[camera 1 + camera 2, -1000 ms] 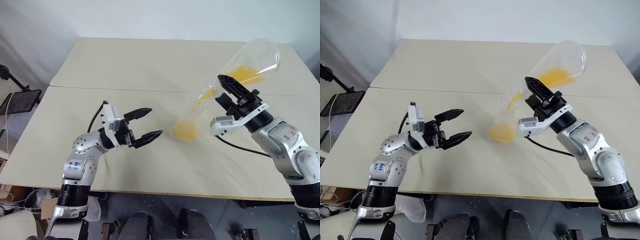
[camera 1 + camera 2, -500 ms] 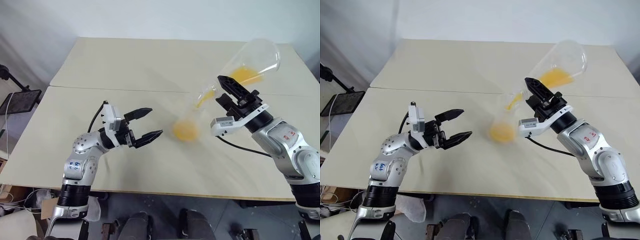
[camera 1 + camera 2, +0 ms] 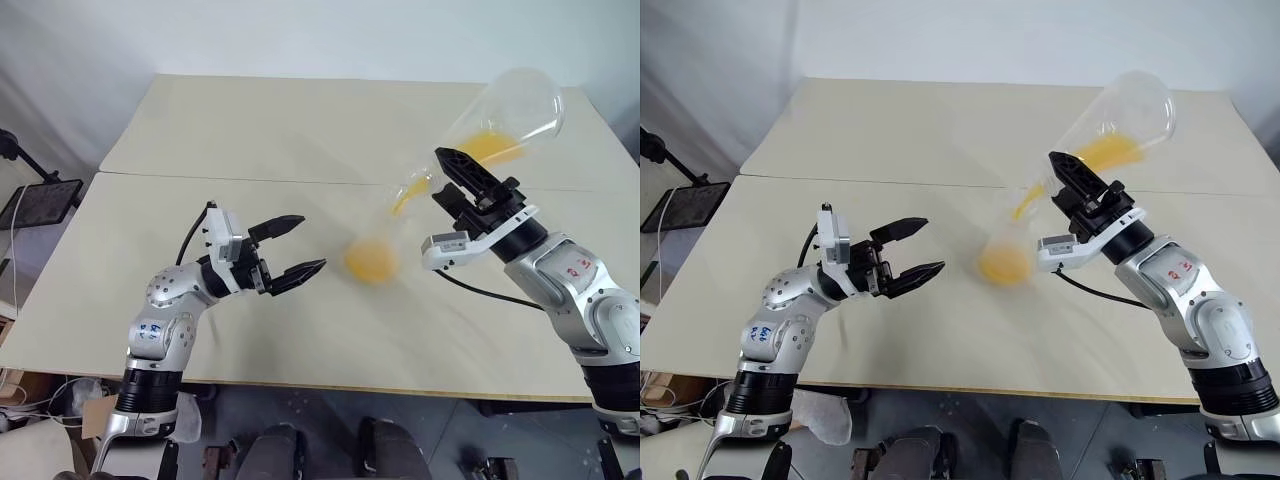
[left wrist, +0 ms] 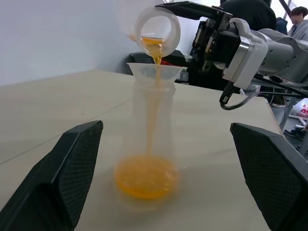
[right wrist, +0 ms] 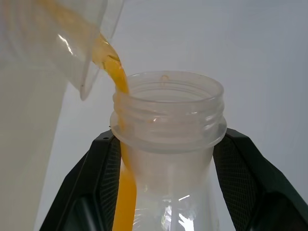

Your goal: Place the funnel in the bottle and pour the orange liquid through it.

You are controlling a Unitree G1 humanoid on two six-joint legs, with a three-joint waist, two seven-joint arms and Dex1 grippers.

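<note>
Flask (image 3: 500, 125) tipped higher — right gripper (image 3: 455, 170) clamps it; left gripper (image 3: 295, 247) apart; 1 funnel (image 4: 155, 72).

**Where my four cameras sit**

My two head cameras look forward and down over the table (image 3: 250, 130) from well back. They are slightly offset sideways and share almost the whole scene. The left wrist camera looks roughly level past the left gripper (image 3: 311, 243), near the bottle (image 4: 147, 120). Like the head views, it takes in the right gripper (image 3: 460, 168) and the flask (image 3: 510, 110). The right wrist camera sits tight against the flask's neck.
</note>
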